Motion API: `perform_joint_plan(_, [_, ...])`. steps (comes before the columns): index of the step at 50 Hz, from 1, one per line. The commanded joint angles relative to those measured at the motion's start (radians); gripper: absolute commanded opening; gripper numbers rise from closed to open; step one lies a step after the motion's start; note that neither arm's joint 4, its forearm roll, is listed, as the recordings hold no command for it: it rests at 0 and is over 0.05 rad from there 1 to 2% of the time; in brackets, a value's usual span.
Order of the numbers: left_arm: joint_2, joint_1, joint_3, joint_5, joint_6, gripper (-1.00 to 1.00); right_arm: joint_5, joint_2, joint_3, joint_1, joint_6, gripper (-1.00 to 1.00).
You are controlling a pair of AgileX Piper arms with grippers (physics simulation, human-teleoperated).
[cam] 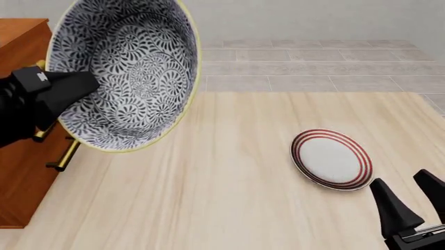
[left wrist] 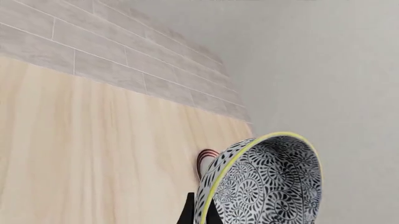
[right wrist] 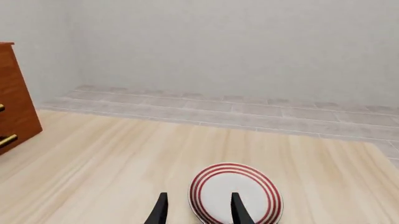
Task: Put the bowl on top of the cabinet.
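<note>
The patterned bowl (cam: 128, 73) is lifted high and tipped on its side, its inside facing the front camera. My left gripper (cam: 66, 91) is shut on the bowl's rim at its left side. In the left wrist view the bowl (left wrist: 268, 182) fills the lower right, with one dark finger (left wrist: 188, 212) showing on each side of its yellow rim. The reddish-brown cabinet (cam: 21, 172) stands at the table's left edge, partly hidden behind the bowl and arm; its corner (right wrist: 16, 102) also shows in the right wrist view. My right gripper (cam: 410, 200) is open and empty, low at the near right.
A flat white plate with red rings (cam: 332, 159) lies on the table right of centre, just ahead of the right gripper (right wrist: 197, 210). The plate (right wrist: 236, 193) shows between that gripper's fingers. A grey tiled floor and wall lie beyond the table's far edge.
</note>
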Motion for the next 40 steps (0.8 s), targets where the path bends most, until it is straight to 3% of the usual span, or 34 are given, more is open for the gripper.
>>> perform_joint_plan(1, [-0.009,0.0,-0.031,0.024,0.014,-1.0,0.0,0.001,-0.001,0.003,-0.005,1.0])
perform_joint_plan(7, [-0.014,0.026,-0.092,0.076,-0.002,-1.0,0.0,0.0,-0.001,0.002,-0.004,1.0])
perform_joint_plan(20, [-0.018,0.212,-0.254,0.183,0.002,-1.0,0.0,0.001,-0.001,0.003,-0.004,1.0])
perform_joint_plan(40, [0.021,0.437,-0.385,0.26,0.039,-1.0,0.0,0.0,-0.001,0.003,-0.004,1.0])
